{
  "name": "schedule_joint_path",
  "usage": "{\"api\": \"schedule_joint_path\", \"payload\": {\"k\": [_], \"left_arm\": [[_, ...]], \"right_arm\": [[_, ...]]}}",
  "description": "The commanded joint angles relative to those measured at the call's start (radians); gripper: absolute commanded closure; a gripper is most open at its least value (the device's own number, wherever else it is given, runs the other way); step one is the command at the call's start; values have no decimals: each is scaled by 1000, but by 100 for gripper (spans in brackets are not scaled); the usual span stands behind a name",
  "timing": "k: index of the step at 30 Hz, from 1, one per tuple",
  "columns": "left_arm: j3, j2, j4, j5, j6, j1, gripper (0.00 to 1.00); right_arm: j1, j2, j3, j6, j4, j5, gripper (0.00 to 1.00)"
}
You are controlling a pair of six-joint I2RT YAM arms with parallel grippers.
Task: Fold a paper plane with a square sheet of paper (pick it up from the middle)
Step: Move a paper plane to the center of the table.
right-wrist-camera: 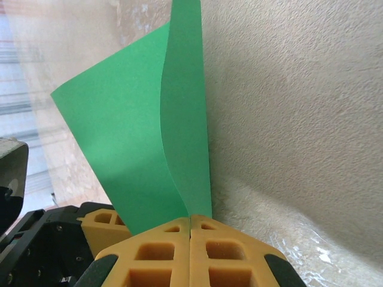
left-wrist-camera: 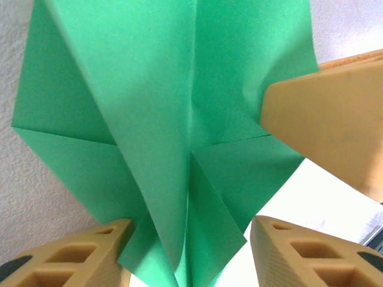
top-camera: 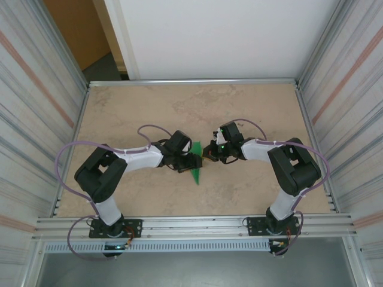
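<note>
while the right end effector (right-wrist-camera: 190, 218) pinches the creased bright green paper sheet (right-wrist-camera: 143, 119) above the counter (top-camera: 149, 107), the left end effector (left-wrist-camera: 191, 222) stands spread around it.

Top view was bright and even, soft diffuse light from above, only faint shadows on the table (top-camera: 239, 107), with the side walls (top-camera: 36, 89) bowing slightly toward the edges. Left wrist view had the green paper (left-wrist-camera: 179, 119) too close and soft, and the background was blown out white at the corners. Right wrist view was crisp on the paper and nearby table grain, hazy and overexposed along its left edge.
</note>
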Motion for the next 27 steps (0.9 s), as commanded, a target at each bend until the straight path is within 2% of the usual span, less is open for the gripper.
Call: {"api": "schedule_joint_path", "payload": {"k": [1, 10, 16, 21, 27], "left_arm": [[-12, -44, 21, 11, 24, 6, 46], [-13, -41, 32, 21, 27, 15, 44], [-19, -46, 45, 20, 23, 18, 50], [-25, -52, 62, 30, 18, 23, 44], [-40, -58, 79, 32, 12, 29, 43]], "right_arm": [[-3, 3, 20, 1, -21, -9, 100], [-3, 3, 19, 0, -21, -12, 100], [-2, 5, 19, -3, -19, -12, 100], [-4, 8, 18, -3, -19, -12, 100], [-4, 7, 18, -6, -21, -11, 100]]}}
